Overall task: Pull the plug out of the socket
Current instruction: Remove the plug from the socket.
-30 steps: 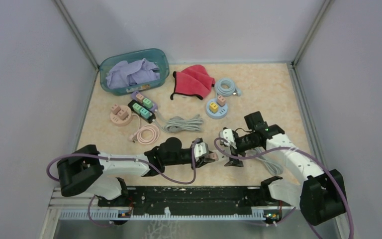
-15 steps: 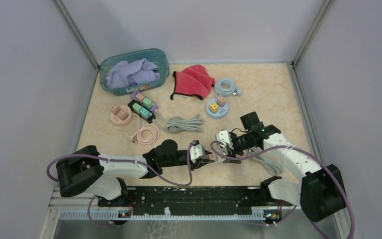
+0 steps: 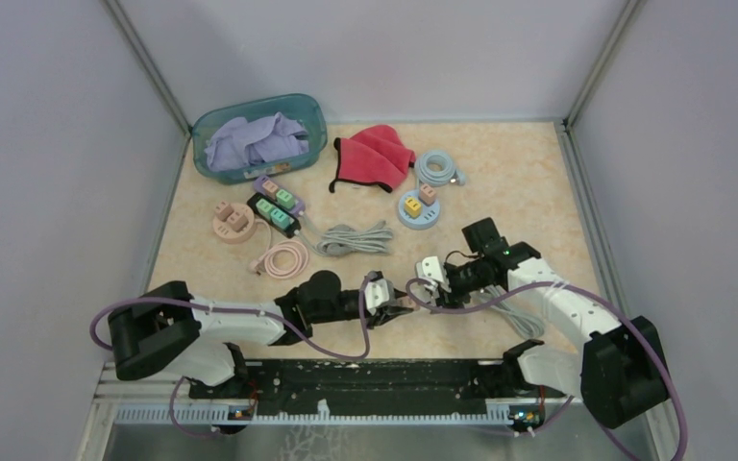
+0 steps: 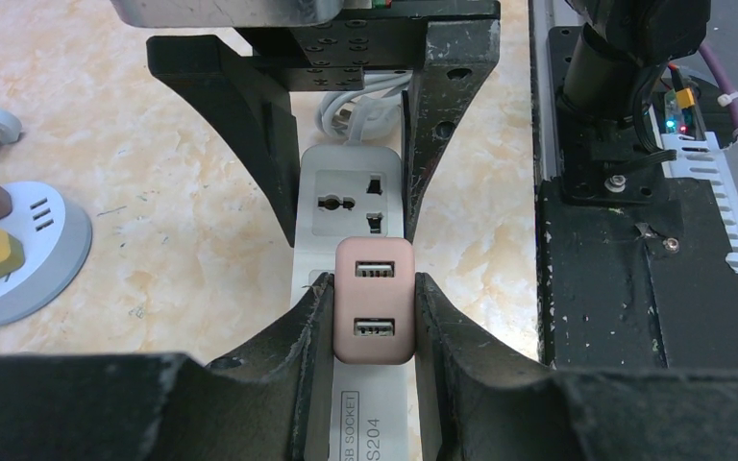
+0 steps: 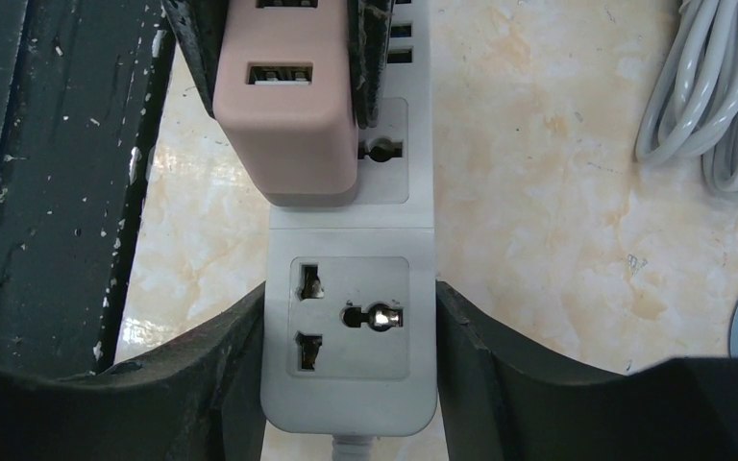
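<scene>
Left gripper (image 4: 373, 288) is nearly closed, fingers clamped on both sides of the pink USB plug (image 5: 288, 115). Plug sits seated in the grey power strip (image 4: 346, 202), which lies near the table's near edge, about mid-width, just beyond the black base rail (image 3: 375, 375).

Right gripper (image 5: 351, 322) straddles the strip's cord end, partly closed with fingers pressed to both long sides; one bare socket between it and the plug. The two grippers face each other nose to nose along the strip, close together.

Strip's grey cord (image 5: 711, 96) is bundled on the table just beside the right gripper, toward the right edge.

Clutter, all farther back and well apart from the strip:
- round blue hub (image 3: 420, 208) with yellow and brown plugs, blue cable coil (image 3: 435, 165) behind it
- red cloth (image 3: 375, 156) near the far edge
- teal basket (image 3: 315, 113) with purple cloth, far left corner
- black and purple strips (image 3: 277, 205), pink round hub (image 3: 233, 221), pink coil (image 3: 285, 257), grey cable bundle (image 3: 354, 238)
</scene>
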Action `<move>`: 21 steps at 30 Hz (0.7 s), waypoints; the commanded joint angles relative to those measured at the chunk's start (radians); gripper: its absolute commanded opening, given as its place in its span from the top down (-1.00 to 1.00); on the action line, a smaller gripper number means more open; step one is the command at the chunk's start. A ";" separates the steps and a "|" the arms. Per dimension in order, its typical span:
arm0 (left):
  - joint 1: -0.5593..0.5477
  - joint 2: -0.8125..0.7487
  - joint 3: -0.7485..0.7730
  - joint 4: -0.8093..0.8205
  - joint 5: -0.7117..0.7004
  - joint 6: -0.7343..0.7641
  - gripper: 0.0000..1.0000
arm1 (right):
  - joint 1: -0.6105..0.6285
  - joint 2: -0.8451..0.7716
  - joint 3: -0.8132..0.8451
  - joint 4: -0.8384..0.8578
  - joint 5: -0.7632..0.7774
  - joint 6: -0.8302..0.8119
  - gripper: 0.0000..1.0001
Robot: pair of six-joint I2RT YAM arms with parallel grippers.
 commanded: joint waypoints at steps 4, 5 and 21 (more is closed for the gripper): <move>-0.007 -0.033 -0.002 0.124 0.017 -0.012 1.00 | 0.011 -0.011 0.043 -0.031 -0.030 -0.031 0.56; -0.007 -0.031 -0.005 0.127 0.013 -0.012 1.00 | 0.012 -0.009 0.048 -0.038 -0.033 -0.030 0.63; -0.016 0.042 0.093 0.045 -0.022 0.024 1.00 | 0.012 0.036 0.111 -0.114 -0.076 -0.012 1.00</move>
